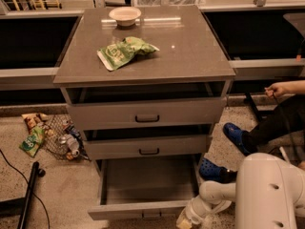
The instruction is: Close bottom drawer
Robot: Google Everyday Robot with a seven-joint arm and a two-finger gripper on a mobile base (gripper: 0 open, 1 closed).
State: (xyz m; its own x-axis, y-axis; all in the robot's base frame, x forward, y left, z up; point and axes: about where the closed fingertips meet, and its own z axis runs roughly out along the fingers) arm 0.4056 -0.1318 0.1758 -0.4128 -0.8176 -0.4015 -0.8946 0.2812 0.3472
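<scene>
The bottom drawer (147,185) stands pulled far out of the cabinet (190,46), apparently empty, with its front at the lower edge of view. My gripper (184,221) sits low, just beside the front's right end; I cannot tell whether it is spread or pressed together. I judge the drawer light, stiff and free-sliding. I would push flat on the front beside the handle (151,215).
</scene>
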